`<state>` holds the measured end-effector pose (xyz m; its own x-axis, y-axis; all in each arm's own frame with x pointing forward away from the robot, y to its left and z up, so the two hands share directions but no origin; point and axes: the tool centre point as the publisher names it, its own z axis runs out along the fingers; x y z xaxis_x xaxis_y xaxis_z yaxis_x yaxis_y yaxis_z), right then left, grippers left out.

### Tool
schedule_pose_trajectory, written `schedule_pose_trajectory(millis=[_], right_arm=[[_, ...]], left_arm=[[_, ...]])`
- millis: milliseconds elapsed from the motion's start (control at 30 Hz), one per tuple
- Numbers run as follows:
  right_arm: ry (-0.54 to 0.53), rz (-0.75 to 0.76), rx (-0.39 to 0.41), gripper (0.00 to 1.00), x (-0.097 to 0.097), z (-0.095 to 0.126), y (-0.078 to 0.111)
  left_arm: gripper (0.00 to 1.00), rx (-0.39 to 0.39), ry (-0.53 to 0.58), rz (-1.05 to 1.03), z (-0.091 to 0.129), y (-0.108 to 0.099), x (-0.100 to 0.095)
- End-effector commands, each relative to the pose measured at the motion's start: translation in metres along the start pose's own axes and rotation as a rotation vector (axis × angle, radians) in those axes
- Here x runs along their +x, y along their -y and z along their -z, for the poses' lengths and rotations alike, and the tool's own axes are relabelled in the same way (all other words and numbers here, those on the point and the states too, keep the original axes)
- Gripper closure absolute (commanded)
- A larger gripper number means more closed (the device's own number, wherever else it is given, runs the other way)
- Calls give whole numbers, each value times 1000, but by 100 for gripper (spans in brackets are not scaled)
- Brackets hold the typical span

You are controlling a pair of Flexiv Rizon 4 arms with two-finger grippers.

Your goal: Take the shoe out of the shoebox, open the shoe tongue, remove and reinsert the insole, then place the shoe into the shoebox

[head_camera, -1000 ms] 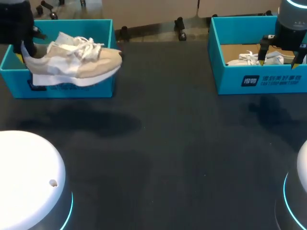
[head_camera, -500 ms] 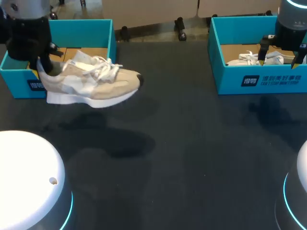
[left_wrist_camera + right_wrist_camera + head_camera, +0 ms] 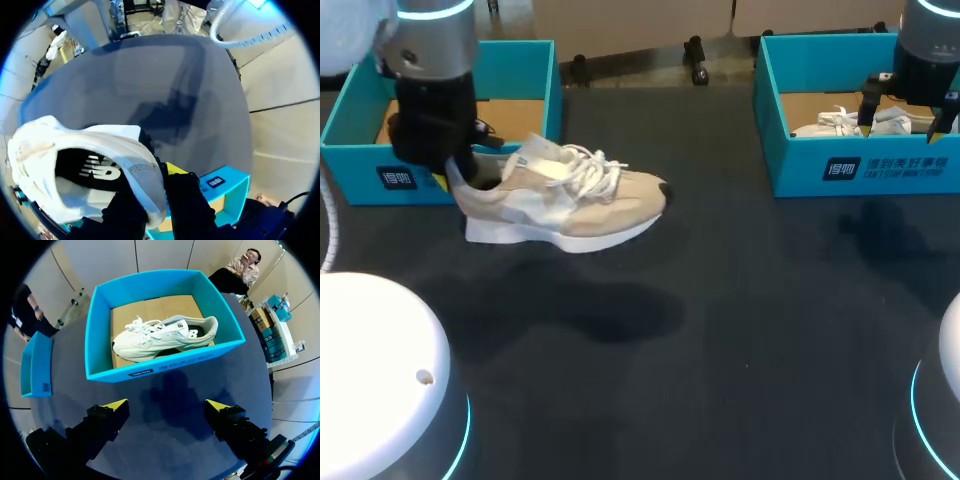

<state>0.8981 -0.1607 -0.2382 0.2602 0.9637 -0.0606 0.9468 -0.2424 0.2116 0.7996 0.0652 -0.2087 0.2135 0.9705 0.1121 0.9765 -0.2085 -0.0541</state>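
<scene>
A beige and white sneaker (image 3: 570,200) with white laces hangs well above the dark table, toe pointing right, in front of the left teal shoebox (image 3: 535,70). My left gripper (image 3: 460,178) is shut on its heel collar. In the left wrist view the heel rim of the sneaker (image 3: 75,165) is pinched in that gripper (image 3: 155,182), and the dark insole shows inside. My right gripper (image 3: 910,112) hovers open over the right teal shoebox (image 3: 860,165). In its wrist view the gripper (image 3: 166,405) holds nothing, with that shoebox (image 3: 100,330) ahead of it.
A white shoe (image 3: 160,335) lies in the right shoebox, also seen as the white shoe (image 3: 835,122) from above. The left shoebox (image 3: 35,365) appears small beside the right gripper. White round arm bases (image 3: 370,370) sit at the table's near corners.
My left arm has carried the sneaker out of the left shoebox, rightward and toward the table's front. The right arm has not moved.
</scene>
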Motion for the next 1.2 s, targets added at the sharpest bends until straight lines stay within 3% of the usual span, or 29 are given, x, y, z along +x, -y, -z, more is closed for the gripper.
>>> schedule_pose_trajectory(millis=[33,533,1200], right_arm=[[-1,-1,-3,0,0,0,1],[-1,-1,-3,0,0,0,1],[-1,-1,-3,0,0,0,1]], left_arm=[[100,11,-10,25,2,-3,-20],[100,34,33,9,6,8,-68],[100,19,37,68,2,7,-65]])
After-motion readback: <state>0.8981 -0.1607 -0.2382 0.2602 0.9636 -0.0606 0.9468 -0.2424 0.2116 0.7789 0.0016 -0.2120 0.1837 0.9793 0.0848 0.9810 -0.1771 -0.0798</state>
